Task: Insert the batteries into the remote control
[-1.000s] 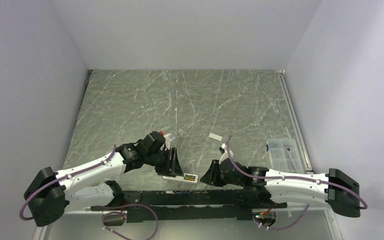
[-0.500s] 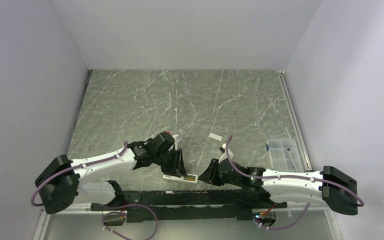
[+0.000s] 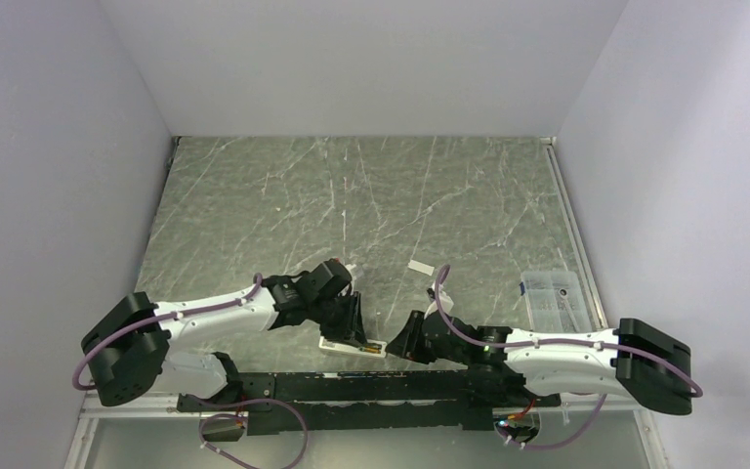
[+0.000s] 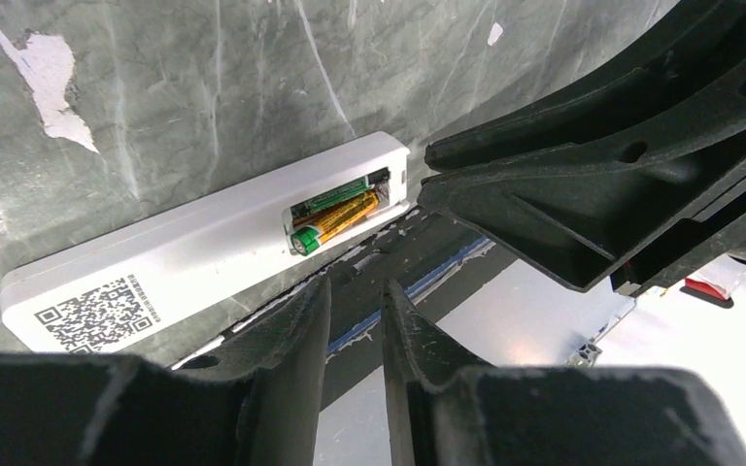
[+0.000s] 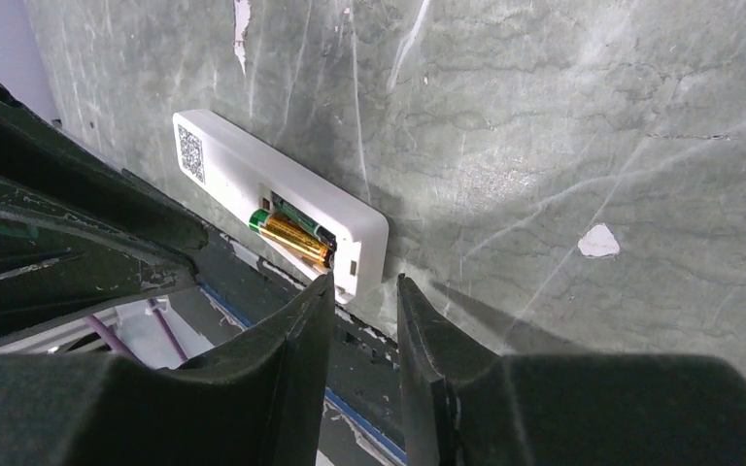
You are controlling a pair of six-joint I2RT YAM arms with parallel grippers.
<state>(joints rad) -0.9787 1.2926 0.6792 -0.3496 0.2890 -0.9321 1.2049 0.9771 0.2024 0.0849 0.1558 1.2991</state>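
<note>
1. While the remote point(image 3: 352, 346) lies back-up at about six o'clock on the table point(image 3: 352, 195), close against the near edge, both batteries point(image 4: 335, 209) sit side by side in the recess at its three o'clock end.
2. The gold battery point(image 4: 338, 221) seems to ride a little high at its green-capped end in the left wrist view. I judge it may not be fully seated, though I cannot tell for sure.
3. The left gripper point(image 4: 356, 291) hovers near the remote, at its eleven o'clock in the top view. Its fingers are a narrow gap apart and clamped on nothing.
4. The right gripper point(image 5: 364, 283) sits just beside the remote's three o'clock end. Its fingers are likewise slightly apart and empty.
5. A small flat white cover point(image 3: 420, 266) lies well apart from the remote, at about one o'clock from it, and the recess is uncovered.
6. The loading looks nearly done. What is probably left is pressing the batteries flush, and perhaps fitting the cover.
</note>
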